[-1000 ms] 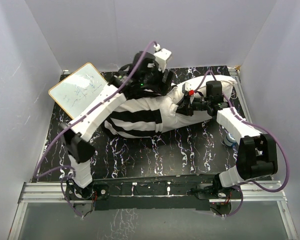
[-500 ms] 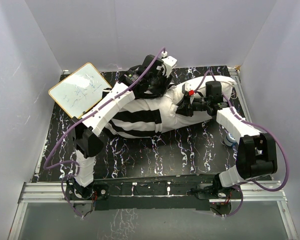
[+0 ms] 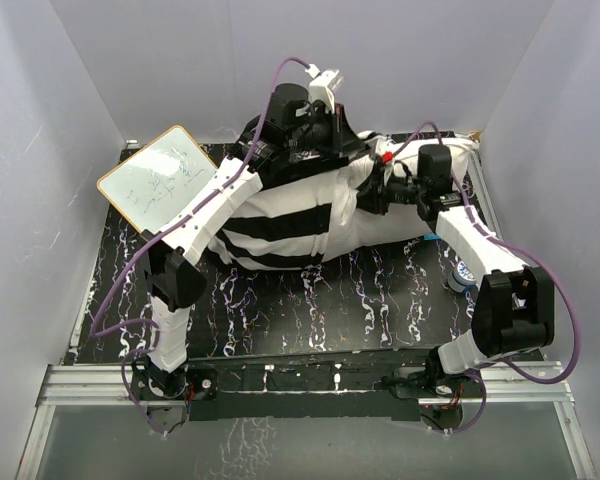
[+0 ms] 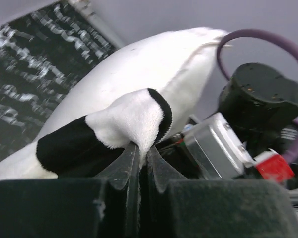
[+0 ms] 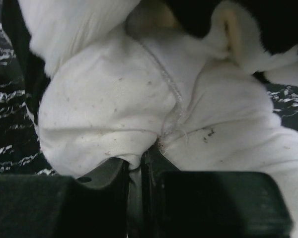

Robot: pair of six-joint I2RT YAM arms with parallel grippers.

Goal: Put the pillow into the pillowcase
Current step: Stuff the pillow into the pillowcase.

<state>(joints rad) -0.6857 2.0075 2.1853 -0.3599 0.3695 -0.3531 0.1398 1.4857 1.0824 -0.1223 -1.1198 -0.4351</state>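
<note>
The black-and-white striped pillowcase (image 3: 280,225) lies across the middle of the table, and the white pillow (image 3: 395,215) sticks out of its right end. At the back, my left gripper (image 3: 325,150) is shut on a fold of the pillowcase's open edge. In the left wrist view the striped pillowcase (image 4: 114,129) bunches up out of the left gripper (image 4: 139,153), with the pillow (image 4: 139,69) behind it. My right gripper (image 3: 375,190) is shut on the pillow beside the opening. The right wrist view has the right gripper (image 5: 139,161) pinching the pillow (image 5: 109,104) at a seam, under the pillowcase (image 5: 268,25).
A small whiteboard (image 3: 158,178) lies at the table's back left corner. A small blue and white object (image 3: 463,275) sits near the right edge by the right arm. White walls close in the black marbled table (image 3: 310,310) on three sides.
My left gripper has shut on the pillowcase's edge and lifted it toward the back. The striped cloth now reaches further right over the pillow. The right gripper moved back a little with the pillow.
</note>
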